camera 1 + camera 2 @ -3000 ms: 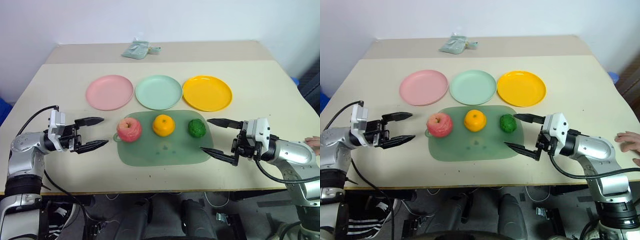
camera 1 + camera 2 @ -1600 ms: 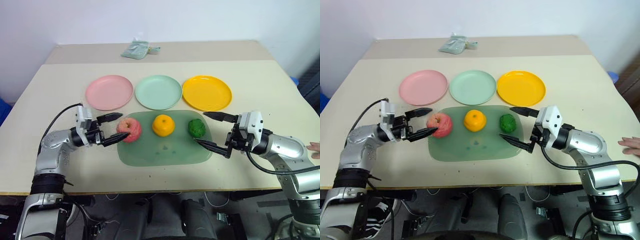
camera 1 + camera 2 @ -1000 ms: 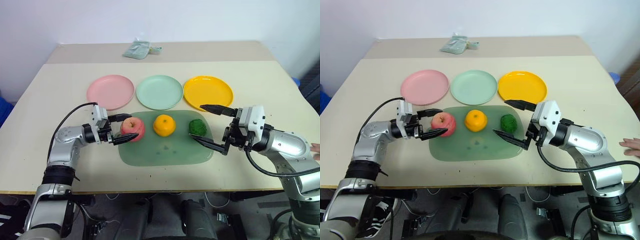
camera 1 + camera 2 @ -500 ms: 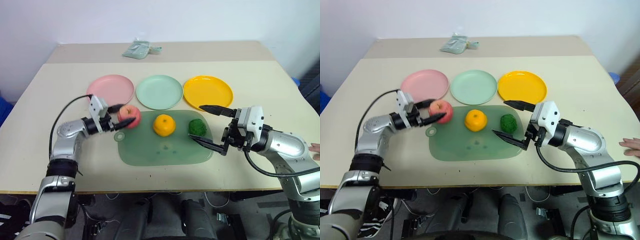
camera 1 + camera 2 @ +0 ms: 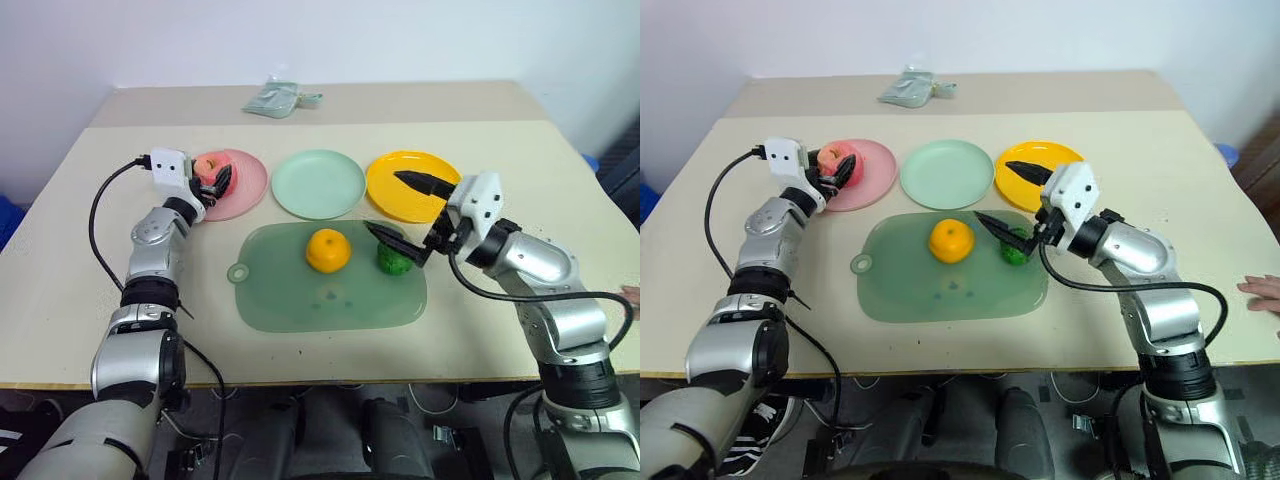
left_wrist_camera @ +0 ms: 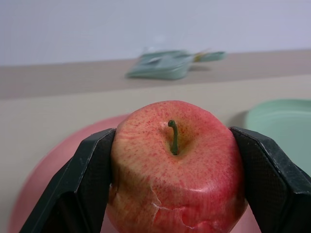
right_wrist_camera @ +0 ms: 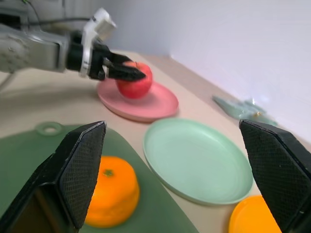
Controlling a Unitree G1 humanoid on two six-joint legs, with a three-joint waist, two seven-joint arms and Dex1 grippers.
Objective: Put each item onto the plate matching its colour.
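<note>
While left gripper (image 6: 175, 194) clamps apple (image 6: 177, 165), seemingly above pink plate (image 5: 243, 190).

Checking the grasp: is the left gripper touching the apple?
Touching. The left wrist view shows the left gripper with a black finger pressed flat against each side of the apple, above the pink plate.

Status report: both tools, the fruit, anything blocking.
Left tool shut on apple, over pink plate. Right tool open above green fruit. Orange on mat. Nothing blocking.
</note>
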